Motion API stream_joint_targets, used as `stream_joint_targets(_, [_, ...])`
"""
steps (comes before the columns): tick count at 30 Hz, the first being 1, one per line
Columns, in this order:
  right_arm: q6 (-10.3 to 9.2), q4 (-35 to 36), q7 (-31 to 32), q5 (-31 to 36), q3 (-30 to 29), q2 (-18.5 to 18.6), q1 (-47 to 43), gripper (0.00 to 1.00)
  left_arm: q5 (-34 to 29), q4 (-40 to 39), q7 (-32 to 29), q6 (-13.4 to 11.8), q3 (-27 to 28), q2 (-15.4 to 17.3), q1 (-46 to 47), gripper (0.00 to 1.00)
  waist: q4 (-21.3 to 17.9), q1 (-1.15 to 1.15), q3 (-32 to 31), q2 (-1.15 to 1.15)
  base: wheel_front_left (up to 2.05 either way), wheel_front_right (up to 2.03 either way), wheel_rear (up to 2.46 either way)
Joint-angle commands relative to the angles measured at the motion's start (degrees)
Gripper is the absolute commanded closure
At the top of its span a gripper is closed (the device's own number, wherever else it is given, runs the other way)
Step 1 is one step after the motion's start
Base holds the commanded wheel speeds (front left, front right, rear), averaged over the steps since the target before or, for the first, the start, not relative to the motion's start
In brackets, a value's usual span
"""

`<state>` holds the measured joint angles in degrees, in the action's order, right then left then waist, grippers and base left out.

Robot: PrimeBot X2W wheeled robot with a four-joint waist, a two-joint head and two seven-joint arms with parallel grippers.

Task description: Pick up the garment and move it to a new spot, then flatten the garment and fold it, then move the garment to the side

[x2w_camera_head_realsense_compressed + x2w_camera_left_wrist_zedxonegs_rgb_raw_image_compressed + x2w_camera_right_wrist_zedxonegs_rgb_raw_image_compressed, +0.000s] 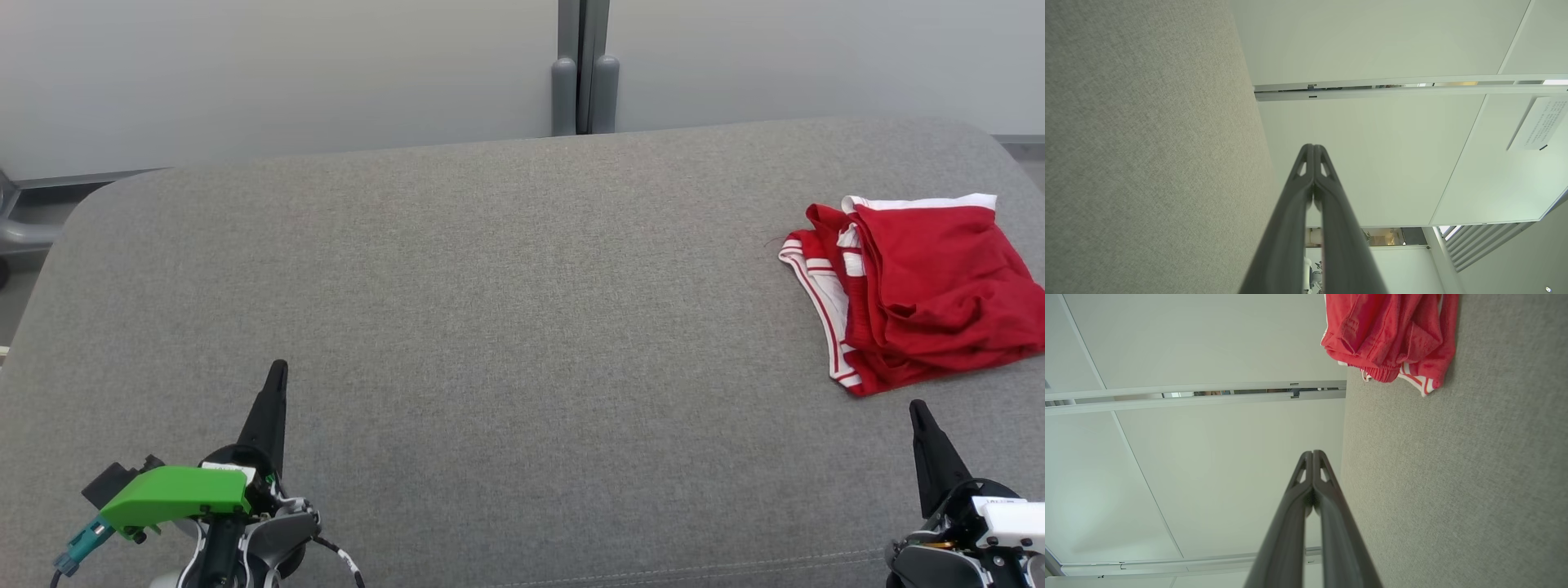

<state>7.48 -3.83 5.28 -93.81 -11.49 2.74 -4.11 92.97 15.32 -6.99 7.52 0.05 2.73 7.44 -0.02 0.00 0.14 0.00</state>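
- Ahead of the right pincer [918,408], a little beyond its tip, lies the garment [931,286], and a narrow strip of bare grey cloth separates the two, so they do not touch.
- The garment is red with white stripes along its edges. It is folded into a compact stack with a few wrinkles, not spread flat.
- It rests on the bench [490,286], which is covered in grey fabric and has rounded corners. The stack reaches the right border of the head view.
- The right pincer has its two dark fingers pressed together to one point, with nothing between them. In the right wrist view the closed pincer [1312,454] points past the garment [1392,330], which is further on and to one side of the finger line.
- Far to the left of the garment, well apart from it, is the left pincer [277,369]. Its fingers are also together and hold nothing.
- In the left wrist view the closed left pincer [1313,148] has only bare bench [1147,143] fabric beside it.
- Behind the left pincer, on its wrist, sits a green cover [171,494].
- Beyond both pincers, past the far edge of the bench, stand pale wall panels [286,73] with a grey post [584,82] between them.
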Motion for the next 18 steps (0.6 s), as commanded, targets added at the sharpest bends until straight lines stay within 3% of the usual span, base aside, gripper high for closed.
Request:
stream_joint_targets(1, [0.02,0.23,0.17,-0.26,-0.1,0.26,-0.44,1.0,0.22,0.12,-0.01,0.21,0.18,0.03,0.68,1.0,0.0,0.0,0.0,0.0,0.0,0.0,0.0])
stream_joint_targets(18, [0.02,0.23,0.16,-0.26,-0.09,0.26,-0.44,1.0,0.24,0.11,0.01,0.2,0.16,0.03,0.68,1.0,0.0,0.0,0.0,0.0,0.0,0.0,0.0])
